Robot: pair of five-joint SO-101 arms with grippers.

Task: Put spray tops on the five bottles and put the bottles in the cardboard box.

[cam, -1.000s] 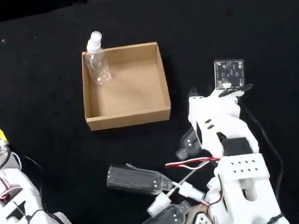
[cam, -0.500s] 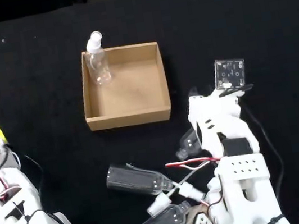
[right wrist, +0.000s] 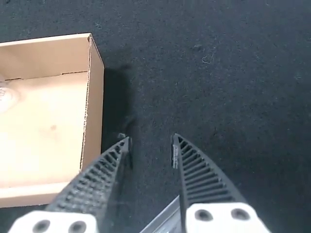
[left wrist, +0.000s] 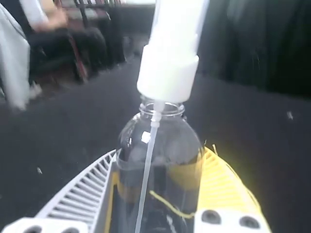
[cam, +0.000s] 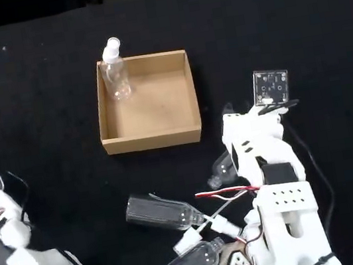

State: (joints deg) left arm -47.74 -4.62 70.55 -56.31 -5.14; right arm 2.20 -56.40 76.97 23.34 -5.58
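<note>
Clear bottle [left wrist: 156,167] pinched lengthwise in left claw [left wrist: 161,153], spray top [left wrist: 170,63] outward, right claw [right wrist: 150,141] spread

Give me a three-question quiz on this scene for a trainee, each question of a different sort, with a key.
1. True or false: the cardboard box holds two bottles.
2. The left gripper is shut on: A) the box's wall; B) a clear bottle with a spray top at its neck; C) nothing.
3. Fill in: the right gripper, over the table beside the box, is ___.

Key
1. False: a single standing bottle is in it, in a far corner.
2. B.
3. Open.
</note>
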